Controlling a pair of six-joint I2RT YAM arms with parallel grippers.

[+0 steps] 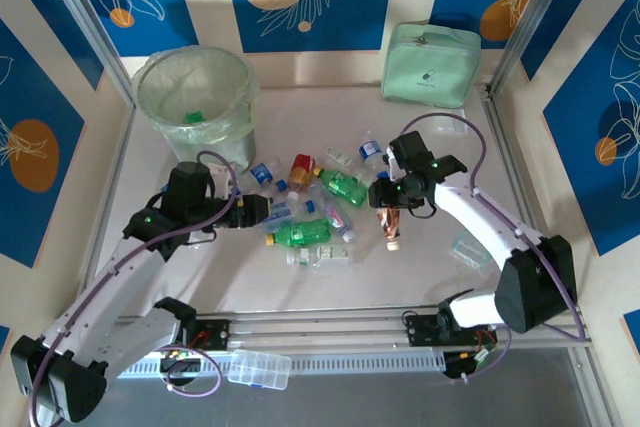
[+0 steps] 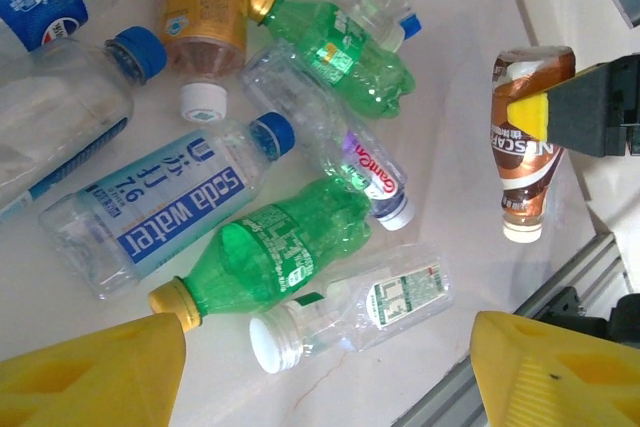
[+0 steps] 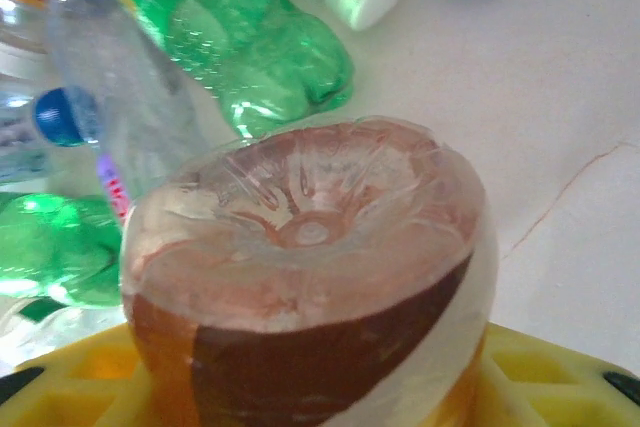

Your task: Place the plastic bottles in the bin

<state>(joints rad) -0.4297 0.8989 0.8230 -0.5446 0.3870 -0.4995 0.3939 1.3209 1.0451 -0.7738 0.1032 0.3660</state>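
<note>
At the far left of the desk (image 1: 300,297) stands the one bin (image 1: 195,97), with something green in its lined bottom. Just right of it and nearer, the left claw (image 1: 250,211) hangs at the left edge of the heap of plastic bottles (image 1: 310,212). Its jaws are apart and hold nothing. In its wrist view a clear white-capped bottle (image 2: 350,312) lies just ahead of the gap between the yellow fingers (image 2: 90,372), touching neither. One flat lidded box (image 1: 258,369) lies at the near edge. The left wrist view gives eleven bottles: seven clear, two green bottles (image 2: 275,252), one orange-labelled bottle (image 2: 205,7) and one brown bottle (image 2: 527,162). The brown bottle sits apart, right of the heap. The right claw (image 1: 392,205) is clamped on its base end, with the cap pointing toward the near edge. One mint pouch (image 1: 430,65) stands at the far right.
</note>
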